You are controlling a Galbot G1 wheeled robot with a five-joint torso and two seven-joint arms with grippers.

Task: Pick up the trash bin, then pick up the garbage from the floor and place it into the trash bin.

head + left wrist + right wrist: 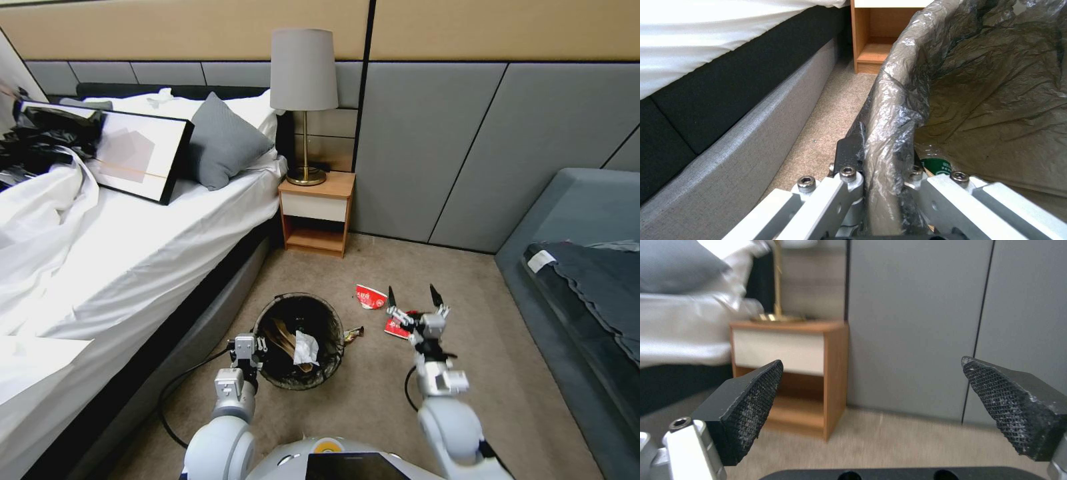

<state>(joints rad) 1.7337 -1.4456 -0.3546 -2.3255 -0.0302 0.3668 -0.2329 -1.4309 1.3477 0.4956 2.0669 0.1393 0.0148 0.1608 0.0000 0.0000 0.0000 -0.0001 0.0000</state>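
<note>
**Bin gripped at the rim, litter inside and on the carpet**

Seen low in the centre of the head view: the trash bin (299, 341), lined with a dark bag (978, 83) folded over the rim. Held there by the left claw (257, 351), clenched on the near-left rim, one finger outside the wall and one inside, as shown close up in the left wrist view. Inside the bin: a white tissue scrap (306, 347), tan paper pieces (283, 337), and a bottle with a green cap (937, 166) at the bottom.

Just right of the bin, on the carpet (467, 293): a small dark wrapper (353, 332). Farther right and slightly higher in the frame: a red-and-white wrapper (371, 297) and a second red wrapper (396, 327), the latter partly hidden behind the right claw (413, 297). Right claw released, fingers spread wide, nothing between them, raised above that red wrapper.

Upper centre: a wooden nightstand (317, 213) carrying a lamp (304, 100); bed (167, 220) along the left.
</note>
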